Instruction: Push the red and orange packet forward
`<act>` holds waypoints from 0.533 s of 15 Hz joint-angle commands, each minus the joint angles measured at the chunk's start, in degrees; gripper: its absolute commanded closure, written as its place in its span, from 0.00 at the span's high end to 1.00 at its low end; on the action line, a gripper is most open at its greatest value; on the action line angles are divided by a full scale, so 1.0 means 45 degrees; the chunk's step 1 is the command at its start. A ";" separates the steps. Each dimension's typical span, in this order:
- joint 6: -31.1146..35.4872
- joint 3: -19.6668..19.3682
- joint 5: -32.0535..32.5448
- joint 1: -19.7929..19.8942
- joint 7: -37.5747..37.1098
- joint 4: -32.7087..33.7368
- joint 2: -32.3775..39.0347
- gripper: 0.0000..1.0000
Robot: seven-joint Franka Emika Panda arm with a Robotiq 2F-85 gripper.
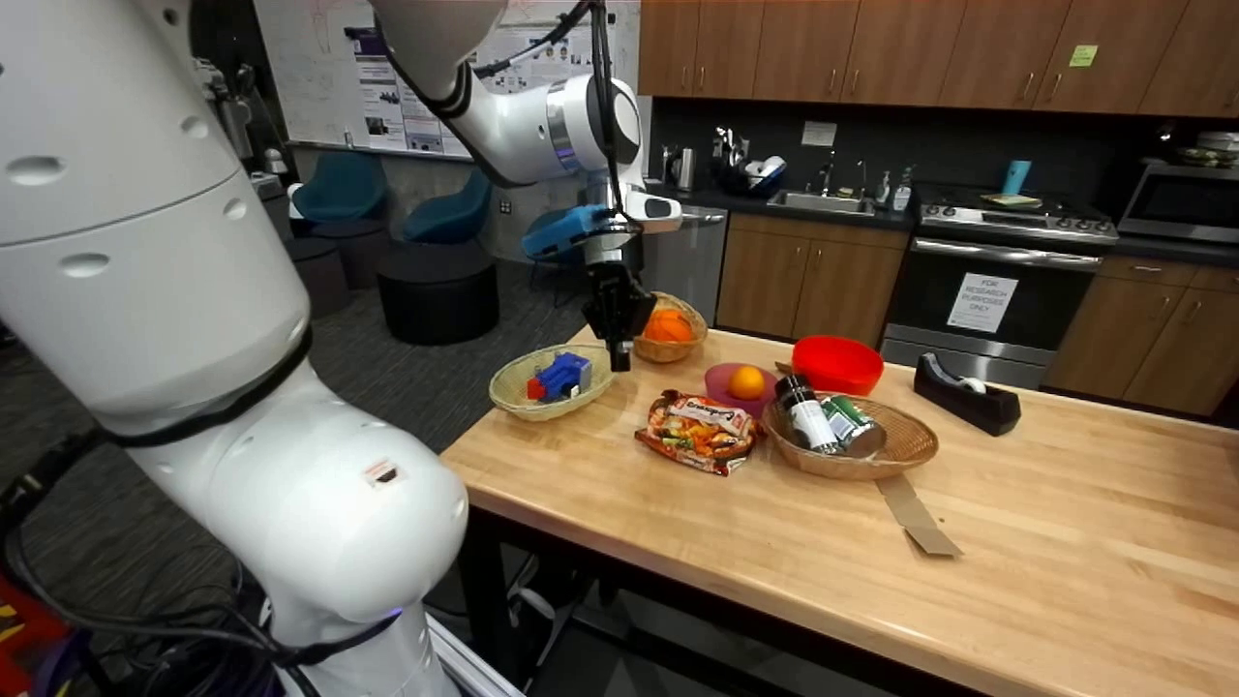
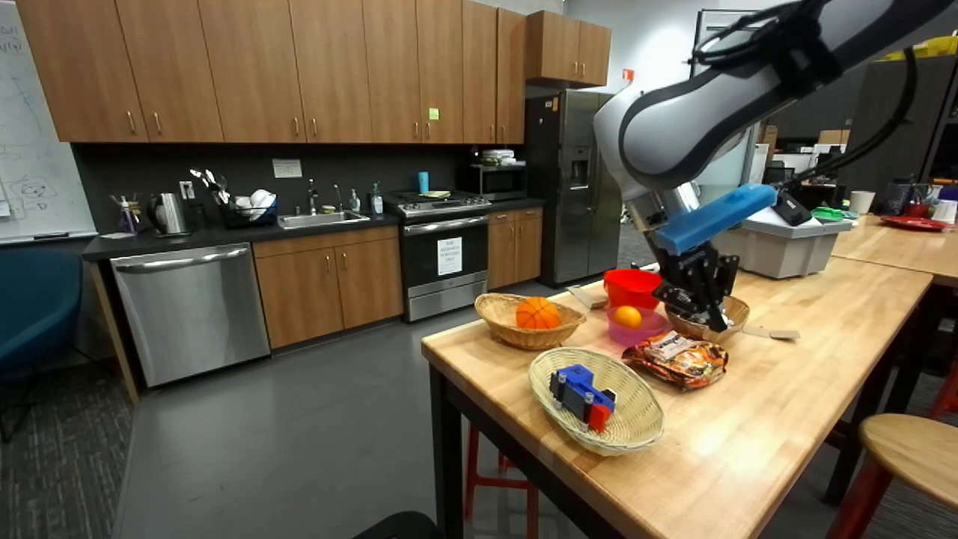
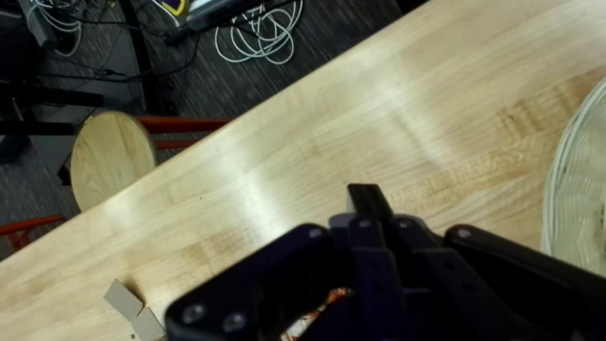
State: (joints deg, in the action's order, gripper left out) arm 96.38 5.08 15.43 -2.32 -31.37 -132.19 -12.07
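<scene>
The gripper (image 1: 619, 356) hangs above the wooden table (image 1: 774, 552) with its fingers (image 3: 371, 201) pressed together; in an exterior view its tips show to the left of the purple bowl (image 1: 716, 385), clear of the red and orange packet (image 1: 699, 434); the packet lies on the table just beside the purple bowl, print upward, though whether the two touch I cannot tell; inside the purple bowl sits an orange (image 1: 746, 381); to the right of the purple bowl in both exterior views is a brown wicker basket (image 1: 915, 450), in which a dark bottle (image 1: 811, 416) and a green can (image 1: 845, 421) lie tilted; a red bowl (image 1: 837, 366) stands near the purple bowl, on the side away from the packet; left of the purple bowl in both exterior views are a basket (image 2: 500, 308) with a basketball (image 2: 537, 314) in it and, farther from the purple bowl, a pale basket (image 2: 644, 423) holding a blue and red toy (image 2: 580, 393); well apart from the purple bowl, past the red bowl, rests a black tape dispenser (image 1: 963, 392).
</scene>
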 commanded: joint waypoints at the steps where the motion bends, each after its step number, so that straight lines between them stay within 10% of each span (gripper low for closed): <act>1: -0.0406 0.0247 -0.0379 0.0007 0.0011 -0.0010 -0.0578 0.00; 8: 0.1834 -0.0314 -0.0096 0.0724 0.0326 -0.0808 0.0121 0.00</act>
State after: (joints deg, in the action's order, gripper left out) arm 101.47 5.06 14.56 -0.70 -31.04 -134.21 -13.24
